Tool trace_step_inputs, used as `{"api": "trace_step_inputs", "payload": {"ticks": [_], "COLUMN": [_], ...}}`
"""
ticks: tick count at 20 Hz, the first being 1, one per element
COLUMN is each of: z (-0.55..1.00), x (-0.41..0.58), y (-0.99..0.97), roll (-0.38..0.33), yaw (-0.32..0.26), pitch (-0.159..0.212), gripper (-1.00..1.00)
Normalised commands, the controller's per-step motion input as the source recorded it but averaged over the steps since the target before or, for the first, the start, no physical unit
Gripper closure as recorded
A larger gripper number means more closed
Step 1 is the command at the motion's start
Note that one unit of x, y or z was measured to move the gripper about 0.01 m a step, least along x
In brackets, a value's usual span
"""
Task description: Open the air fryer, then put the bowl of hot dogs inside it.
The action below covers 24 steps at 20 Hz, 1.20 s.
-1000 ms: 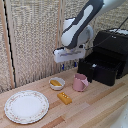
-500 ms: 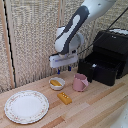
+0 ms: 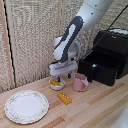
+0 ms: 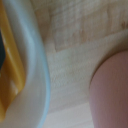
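Note:
The black air fryer [image 3: 114, 47] stands at the exterior view's right with its drawer [image 3: 98, 67] pulled out. I cannot make out the handle. The small white bowl [image 3: 56, 85] with yellow-orange hot dogs [image 3: 54, 82] sits on the wooden table. My gripper [image 3: 60, 79] is lowered right over the bowl, with its dark fingers at the bowl's rim. The wrist view is very close and blurred. It shows the bowl's white rim [image 4: 36, 70], yellow food [image 4: 11, 65] and wood, but no fingers. The fingers are wide apart.
A pink cup [image 3: 80, 83] [image 4: 112, 92] stands just beside the bowl, toward the air fryer. A flat yellow block [image 3: 64, 97] lies in front of the bowl. A large patterned plate [image 3: 26, 106] sits at the exterior view's left. A woven screen backs the table.
The arm has come almost straight down, bringing the gripper onto the bowl. The bowl, cup and plate have not moved.

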Motion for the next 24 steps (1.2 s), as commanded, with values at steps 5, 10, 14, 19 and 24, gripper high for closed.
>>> {"api": "trace_step_inputs", "payload": {"ticks": [5, 10, 14, 19, 24], "z": [-0.18, -0.05, 0.03, 0.25, 0.44], "x": [0.262, 0.076, -0.017, -0.140, -0.167], "y": [-0.20, -0.17, -0.02, -0.01, 0.00], "roll": [-0.014, 0.037, 0.040, 0.060, 0.068], "yaw": [0.124, 0.097, 0.044, -0.021, 0.000], "pitch": [0.028, 0.001, -0.033, -0.110, -0.103], "gripper": [1.00, 1.00, 1.00, 1.00, 1.00]}}
